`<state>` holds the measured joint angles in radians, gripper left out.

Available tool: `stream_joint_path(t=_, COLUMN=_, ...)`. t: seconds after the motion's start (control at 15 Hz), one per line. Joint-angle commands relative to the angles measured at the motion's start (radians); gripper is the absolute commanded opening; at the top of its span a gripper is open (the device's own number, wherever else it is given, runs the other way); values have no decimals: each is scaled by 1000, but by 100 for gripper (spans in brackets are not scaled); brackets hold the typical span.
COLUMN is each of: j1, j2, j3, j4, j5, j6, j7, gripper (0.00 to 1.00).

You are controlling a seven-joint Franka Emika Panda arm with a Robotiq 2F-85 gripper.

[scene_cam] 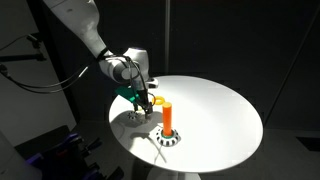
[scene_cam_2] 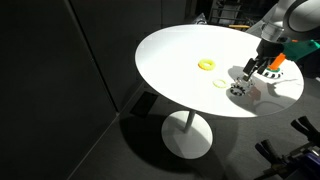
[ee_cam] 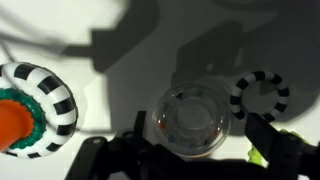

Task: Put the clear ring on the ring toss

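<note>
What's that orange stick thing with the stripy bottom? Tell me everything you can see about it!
That is the ring toss. It is a smooth orange peg, plastic by its look, standing straight up on a round base with black and white stripes. It sits on the white table, towards one edge. A green ring can be seen at the bottom of the peg. The end effector hovers close beside it and does not seem to touch it. The wrist view shows only part of it, cut off at the left edge.
</note>
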<state>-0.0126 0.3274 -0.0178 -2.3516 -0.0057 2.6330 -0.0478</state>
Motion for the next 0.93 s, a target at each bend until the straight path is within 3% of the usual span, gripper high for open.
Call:
stream_joint_path(t=0.0, j1=1, j2=31, j3=3, j4=37, j5=-13, j6=12, j7=-2, gripper=100)
stream_joint_path(t=0.87, j1=11, j2=109, j3=3, j4=99, j5=-21, j6=43, j7=2, gripper=100)
